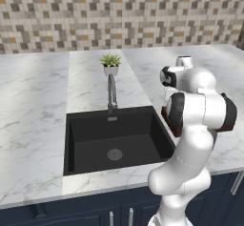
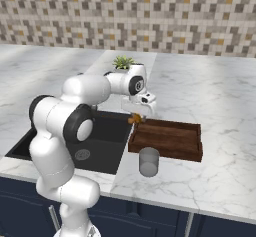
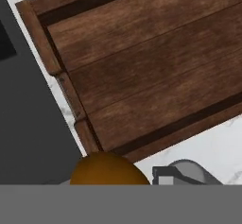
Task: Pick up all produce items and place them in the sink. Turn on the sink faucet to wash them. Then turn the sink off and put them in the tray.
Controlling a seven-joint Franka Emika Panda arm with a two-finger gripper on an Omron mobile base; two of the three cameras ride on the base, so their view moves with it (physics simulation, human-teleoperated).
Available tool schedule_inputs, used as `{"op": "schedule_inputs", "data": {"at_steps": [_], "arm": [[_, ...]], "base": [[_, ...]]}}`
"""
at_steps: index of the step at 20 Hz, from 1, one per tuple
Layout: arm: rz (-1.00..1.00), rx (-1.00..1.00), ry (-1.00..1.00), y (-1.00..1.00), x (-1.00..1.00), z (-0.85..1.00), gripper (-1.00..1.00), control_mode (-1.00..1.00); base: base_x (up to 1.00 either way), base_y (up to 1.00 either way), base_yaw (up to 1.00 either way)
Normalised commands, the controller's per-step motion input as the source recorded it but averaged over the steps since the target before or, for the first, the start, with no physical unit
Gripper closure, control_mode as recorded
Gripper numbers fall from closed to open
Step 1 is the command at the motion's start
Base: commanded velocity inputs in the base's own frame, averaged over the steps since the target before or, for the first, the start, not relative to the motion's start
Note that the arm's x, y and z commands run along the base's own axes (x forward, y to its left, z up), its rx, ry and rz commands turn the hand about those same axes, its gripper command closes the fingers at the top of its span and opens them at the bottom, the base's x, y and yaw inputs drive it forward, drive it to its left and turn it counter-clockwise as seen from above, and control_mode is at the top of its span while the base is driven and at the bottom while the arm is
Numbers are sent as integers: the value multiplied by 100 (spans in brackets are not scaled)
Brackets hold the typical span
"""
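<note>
Now the end effector (image 2: 135,119) is gripping the tiny orange-brown mushroom (image 2: 134,119), hanging over the sink-side edge of the shallow dark brown wooden tray (image 2: 170,140) on the bench. It looks like the final placing step; next it needs carrying inward over the tray floor and releasing.

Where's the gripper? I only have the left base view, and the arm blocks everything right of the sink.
Observer: The right base view shows the gripper at the sink-side end of the wooden tray, a little above it.
Operator: Holding anything?
Observer: Yes. It is shut on the small orange-brown mushroom, and the cap also shows at the bottom of the hand view.
Operator: Is the tray free?
Observer: Its floor looks bare in both views. A grey cup stands on the counter in front of the tray, apart from it.
</note>
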Motion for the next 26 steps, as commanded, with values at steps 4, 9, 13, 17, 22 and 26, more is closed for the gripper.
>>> {"op": "schedule_inputs", "data": {"at_steps": [4, 9, 13, 17, 22, 26], "arm": [[-1, 0, 0, -35, 0, -10, 100, -100], [0, 0, 0, -17, 1, -33, 100, -100], [0, 0, 0, -11, 4, -34, 100, -100], [0, 0, 0, -10, 4, -28, 100, -100], [0, 0, 0, -11, 6, -25, 100, -100], [0, 0, 0, -10, 8, -24, 100, -100]], "base": [[0, 0, 0], [0, 0, 0], [0, 0, 0], [0, 0, 0], [0, 0, 0], [0, 0, 0]]}}
